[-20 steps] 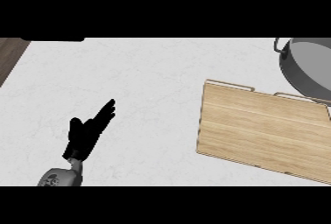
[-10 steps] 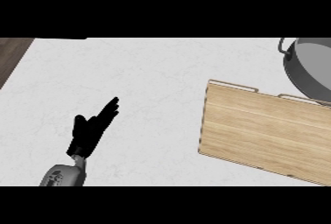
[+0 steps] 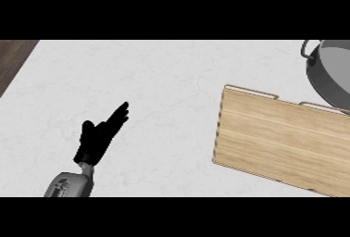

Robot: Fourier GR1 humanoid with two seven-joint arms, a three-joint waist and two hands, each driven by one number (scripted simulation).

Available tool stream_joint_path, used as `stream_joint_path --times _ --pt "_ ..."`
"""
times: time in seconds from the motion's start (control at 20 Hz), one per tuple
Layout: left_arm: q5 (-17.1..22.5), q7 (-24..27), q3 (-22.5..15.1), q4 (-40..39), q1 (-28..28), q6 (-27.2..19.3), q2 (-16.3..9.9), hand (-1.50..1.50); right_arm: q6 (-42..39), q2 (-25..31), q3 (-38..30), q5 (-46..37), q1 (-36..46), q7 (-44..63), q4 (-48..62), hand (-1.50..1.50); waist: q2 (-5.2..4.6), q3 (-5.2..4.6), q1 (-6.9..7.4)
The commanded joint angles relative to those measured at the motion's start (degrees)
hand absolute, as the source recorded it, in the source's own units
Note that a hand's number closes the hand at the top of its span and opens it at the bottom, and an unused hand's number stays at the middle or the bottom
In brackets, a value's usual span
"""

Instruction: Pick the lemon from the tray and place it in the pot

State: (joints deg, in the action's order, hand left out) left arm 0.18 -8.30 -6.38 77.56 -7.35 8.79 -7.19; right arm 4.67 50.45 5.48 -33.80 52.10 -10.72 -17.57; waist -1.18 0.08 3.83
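Observation:
A wooden tray (image 3: 280, 139) lies on the white counter at the right, its visible surface bare. The grey pot (image 3: 328, 71) shows partly at the upper right, cut off by the view's edge. No lemon shows anywhere. My left hand (image 3: 99, 136) rests open at the lower left, fingers straight and pointing up and to the right, well apart from the tray. My right hand is out of view.
The white counter (image 3: 157, 78) spreads between the left hand and the tray. A dark wooden strip (image 3: 12, 58) marks the counter's left edge at the upper left.
The view has shifted slightly, so the tray and pot sit a little further right. The left hand stays open in about the same spot.

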Motion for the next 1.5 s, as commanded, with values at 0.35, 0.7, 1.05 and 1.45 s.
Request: stream_joint_path --times 0.35,0.7,1.05,1.45 --pt "-0.15 -0.37 -1.02 2.86 1.73 0.97 -0.23 0.00 -13.28 -8.28 5.05 -6.40 6.06 17.35 13.41 -1.50 -0.36 0.10 1.36" --pt "0.72 -0.76 1.95 0.16 -1.06 0.47 -1.05 0.00 -4.30 -10.46 -5.92 4.21 5.93 5.78 10.06 -1.50 -0.23 0.30 -0.99" --pt "0.35 -1.11 0.82 0.83 0.01 0.21 -0.03 0.00 4.43 -8.28 -20.93 18.27 9.13 1.59 7.65 -1.50 -0.09 0.33 -1.19" --pt "-0.03 0.73 1.93 0.32 0.22 0.13 -0.92 0.00 8.22 -0.94 -31.08 26.93 6.14 -3.52 7.46 -1.50 -0.13 0.21 -1.52"
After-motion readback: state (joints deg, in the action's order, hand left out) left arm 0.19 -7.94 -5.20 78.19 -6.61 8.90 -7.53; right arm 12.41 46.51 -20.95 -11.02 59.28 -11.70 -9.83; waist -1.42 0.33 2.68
